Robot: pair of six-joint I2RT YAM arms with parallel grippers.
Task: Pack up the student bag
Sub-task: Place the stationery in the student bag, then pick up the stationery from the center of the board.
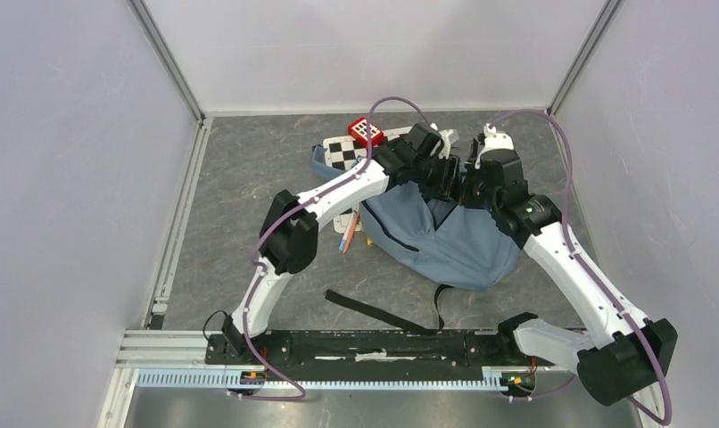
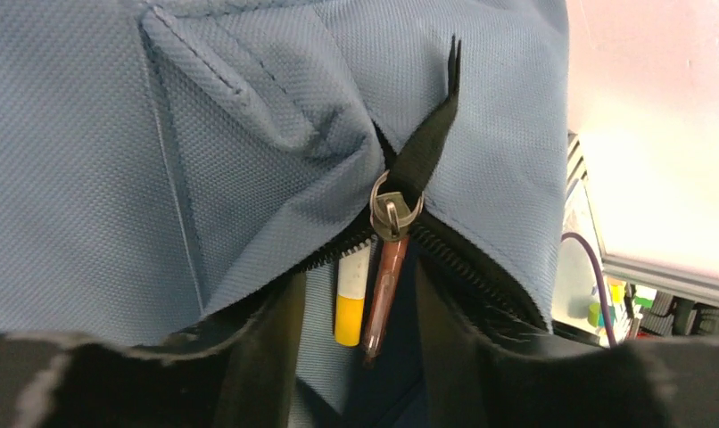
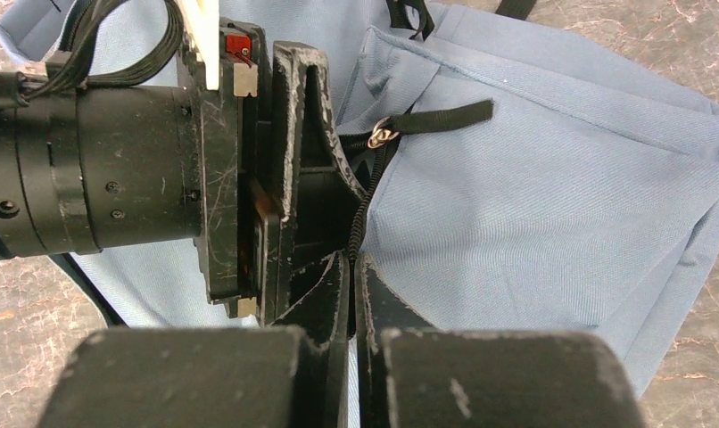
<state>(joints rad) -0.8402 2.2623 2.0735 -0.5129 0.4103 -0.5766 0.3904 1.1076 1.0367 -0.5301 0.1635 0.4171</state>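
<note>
Zip pull [image 2: 384,276] hangs between parted fingers of left gripper [image 2: 360,343]; right gripper [image 3: 353,285] pinches student bag [image 3: 561,205] just beside pull.

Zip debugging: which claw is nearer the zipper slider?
Left. The left claw is open with the zipper slider just ahead between its fingers; the right claw is shut on the zipper edge of the student bag, further along the teeth.

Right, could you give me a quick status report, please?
Left fingers open below zipper slider. Right fingers shut on student bag zipper edge. Bag part-open, pens inside.
</note>
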